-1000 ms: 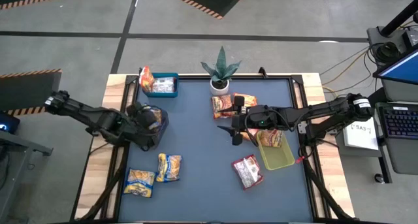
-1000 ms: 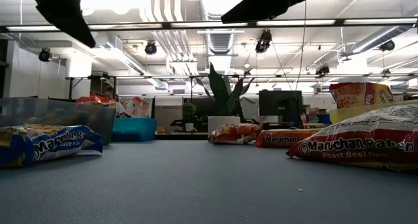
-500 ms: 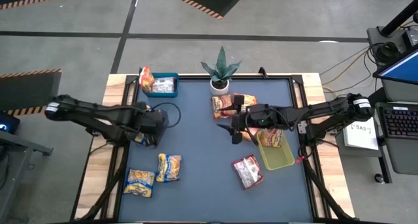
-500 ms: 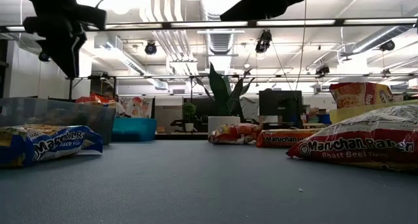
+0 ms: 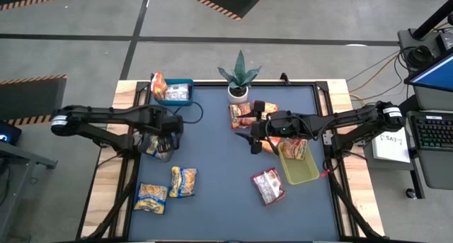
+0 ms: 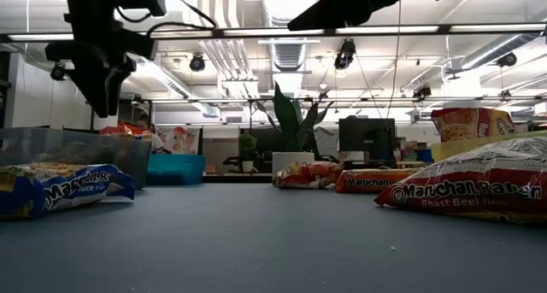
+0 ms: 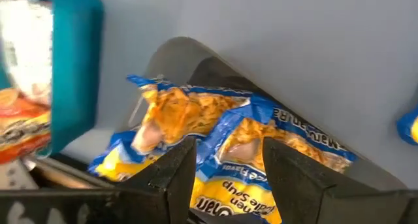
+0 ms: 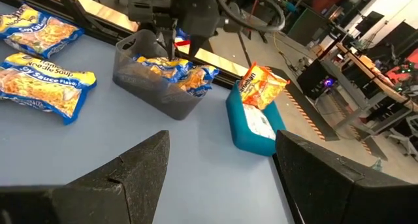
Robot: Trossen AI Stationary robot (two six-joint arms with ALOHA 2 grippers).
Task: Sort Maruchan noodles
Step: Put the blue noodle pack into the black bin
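As we look from above: the left gripper (image 5: 165,132) hangs over the grey translucent plastic bin (image 5: 157,149); near it we count two loose yellow-and-blue crinkly ramen packets (image 5: 182,181).
From table height: two orange-red packets (image 6: 308,173) by the potted plant (image 6: 291,122).
From left wrist: fingers apart, gripping nothing; two yellow-and-blue packets lie in the bin. We should lift straight up, clear of its walls.
From right wrist: the right gripper (image 8: 222,140) is part open, empty, mid-table.

Potted plant (image 5: 239,87) at twelve o'clock on the table (image 5: 212,200). Bin (image 5: 176,92) at eleven with packets inside. Clear bin (image 5: 162,145) at nine, holding noodles (image 7: 215,139). Two packets (image 5: 170,188) at seven. Tray (image 5: 300,168) at three, one packet (image 5: 268,185) just left of it.
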